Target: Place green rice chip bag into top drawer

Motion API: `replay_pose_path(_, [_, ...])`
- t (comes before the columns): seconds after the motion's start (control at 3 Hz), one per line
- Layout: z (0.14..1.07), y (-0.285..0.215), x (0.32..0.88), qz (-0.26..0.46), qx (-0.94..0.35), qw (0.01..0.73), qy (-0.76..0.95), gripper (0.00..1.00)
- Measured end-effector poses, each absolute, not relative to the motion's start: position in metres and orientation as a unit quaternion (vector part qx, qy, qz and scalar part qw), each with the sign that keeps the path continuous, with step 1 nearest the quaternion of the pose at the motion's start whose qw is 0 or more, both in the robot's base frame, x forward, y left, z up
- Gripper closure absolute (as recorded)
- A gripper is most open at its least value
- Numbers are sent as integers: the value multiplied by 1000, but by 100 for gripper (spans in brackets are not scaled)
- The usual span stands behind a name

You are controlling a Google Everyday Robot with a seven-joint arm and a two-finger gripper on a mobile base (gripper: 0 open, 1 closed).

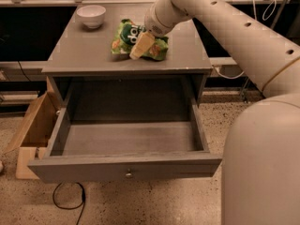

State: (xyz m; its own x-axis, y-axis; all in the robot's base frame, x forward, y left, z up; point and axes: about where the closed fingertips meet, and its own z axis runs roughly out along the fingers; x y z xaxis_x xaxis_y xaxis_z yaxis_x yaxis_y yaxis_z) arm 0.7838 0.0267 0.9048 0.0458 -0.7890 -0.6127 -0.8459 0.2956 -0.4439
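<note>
The gripper (140,47) was right over the green rice chip bag (123,39), reaching in from the right and rear at the end of the pale arm (225,18). The bag lay crumpled on the cabinet top (79,55), about midway between its back and front edges and a little right of the middle, with its long side running left to right. Whether the gripper had clamped onto the bag or not could not be told, since its tip covered the spot where the two would meet.

The top drawer (84,168) stood pulled out, directly below and in front of the bag, so the coming move would likely be a grasp, if not already made, a lift, a carry forward over the front edge, then a drop down.

The bag's middle was hidden behind the gripper. A white bowl (91,16) stood well apart at the back left, and a cardboard box (35,125) was on the floor at left
</note>
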Motion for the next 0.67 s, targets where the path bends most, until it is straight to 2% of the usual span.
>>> replay_pose_path(0.33, [899,35,789,41,-597,405,691,0])
replay_pose_path(0.67, [888,37,790,46,-599,392,697,13])
